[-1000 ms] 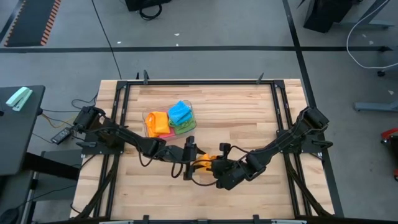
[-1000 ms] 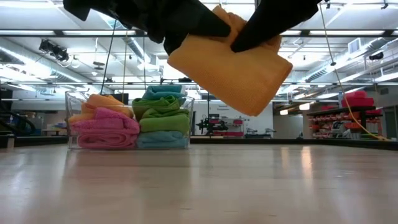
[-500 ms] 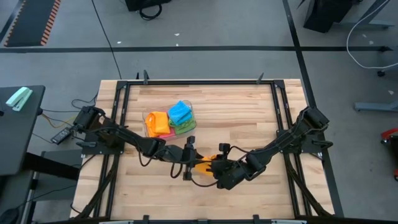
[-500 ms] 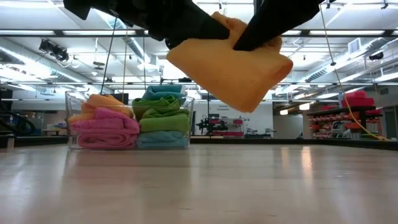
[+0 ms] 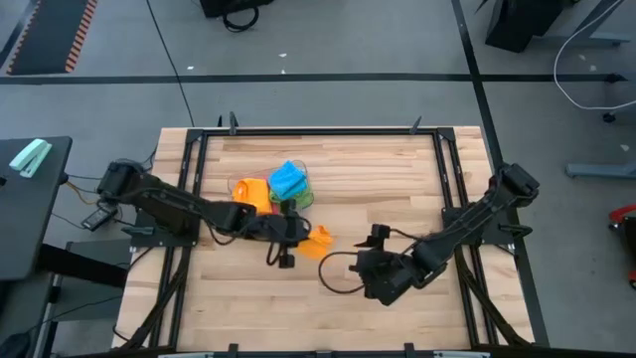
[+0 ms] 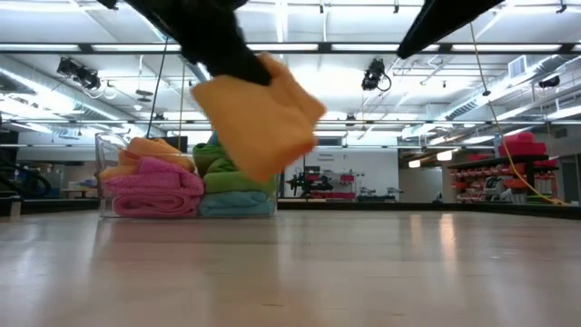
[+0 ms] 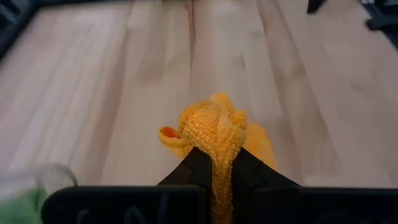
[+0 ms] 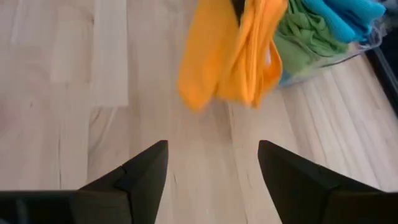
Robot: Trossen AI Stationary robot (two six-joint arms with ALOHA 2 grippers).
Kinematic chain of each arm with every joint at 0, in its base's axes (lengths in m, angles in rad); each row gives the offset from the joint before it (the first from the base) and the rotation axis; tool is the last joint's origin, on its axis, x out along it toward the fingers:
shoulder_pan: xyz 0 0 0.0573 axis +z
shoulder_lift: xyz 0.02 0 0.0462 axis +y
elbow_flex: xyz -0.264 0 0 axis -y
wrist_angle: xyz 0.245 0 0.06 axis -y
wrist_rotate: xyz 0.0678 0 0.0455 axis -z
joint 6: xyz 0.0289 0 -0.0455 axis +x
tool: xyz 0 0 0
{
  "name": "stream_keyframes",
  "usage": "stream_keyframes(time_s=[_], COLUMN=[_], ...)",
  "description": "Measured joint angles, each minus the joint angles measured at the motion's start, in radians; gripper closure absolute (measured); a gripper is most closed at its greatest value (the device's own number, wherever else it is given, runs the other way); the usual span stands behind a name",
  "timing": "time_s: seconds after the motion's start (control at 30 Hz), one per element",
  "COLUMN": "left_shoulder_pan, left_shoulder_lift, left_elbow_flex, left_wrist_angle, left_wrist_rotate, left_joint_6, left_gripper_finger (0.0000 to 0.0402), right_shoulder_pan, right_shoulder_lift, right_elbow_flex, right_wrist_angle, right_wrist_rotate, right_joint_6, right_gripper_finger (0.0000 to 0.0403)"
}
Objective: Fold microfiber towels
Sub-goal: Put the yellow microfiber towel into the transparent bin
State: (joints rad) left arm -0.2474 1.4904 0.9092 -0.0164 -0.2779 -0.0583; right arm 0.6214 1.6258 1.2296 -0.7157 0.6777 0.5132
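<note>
Looking for writing, you find none readable on the towels, tub or arms. Your left gripper point(image 5: 298, 239) is clamped on the folded orange towel point(image 5: 318, 241), fingers point(image 7: 249, 171) pinched tight on its bunched top edge; the cloth hangs clear above the wooden table point(image 5: 397, 179), just beside the clear tub point(image 5: 248, 186). The tub holds the other folded towels: pink point(image 6: 154, 191), green point(image 6: 231, 168), blue point(image 5: 288, 179) and another orange point(image 5: 255, 196). Your right gripper point(image 5: 376, 239) has its fingers spread apart, holding nothing, over the table near the hanging towel but not touching it.
</note>
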Motion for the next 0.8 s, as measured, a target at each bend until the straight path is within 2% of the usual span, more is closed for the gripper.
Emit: stream_keyframes(time_s=[0.23,0.37,0.47,0.67,0.8], left_shoulder_pan=[0.089,0.190,0.261,0.266,0.211], left_shoulder_lift=[-0.178,-0.262,-0.298,-0.292,-0.259], left_elbow_flex=[0.000,0.002,0.049,0.202,0.224], left_wrist_angle=[-0.335,-0.489,-0.607,-0.799,-0.850], left_wrist_rotate=[0.157,0.246,0.247,0.004,-0.176], left_joint_6=[-0.121,-0.159,-0.150,-0.105,-0.096], left_gripper_finger=[0.0367,0.0375,0.0376,0.0371,0.0375], right_shoulder_pan=[0.072,0.095,0.097,0.082,0.072], right_shoulder_lift=[0.005,0.005,0.005,0.005,0.005], right_elbow_flex=[-0.080,-0.170,-0.236,-0.311,-0.312], right_wrist_angle=[0.060,0.191,0.300,0.391,0.403], right_wrist_rotate=[0.137,0.212,0.230,0.242,0.242], right_joint_6=[0.033,0.050,0.052,0.046,0.048], right_gripper_finger=[0.0147,0.0147,0.0147,0.0148,0.0148])
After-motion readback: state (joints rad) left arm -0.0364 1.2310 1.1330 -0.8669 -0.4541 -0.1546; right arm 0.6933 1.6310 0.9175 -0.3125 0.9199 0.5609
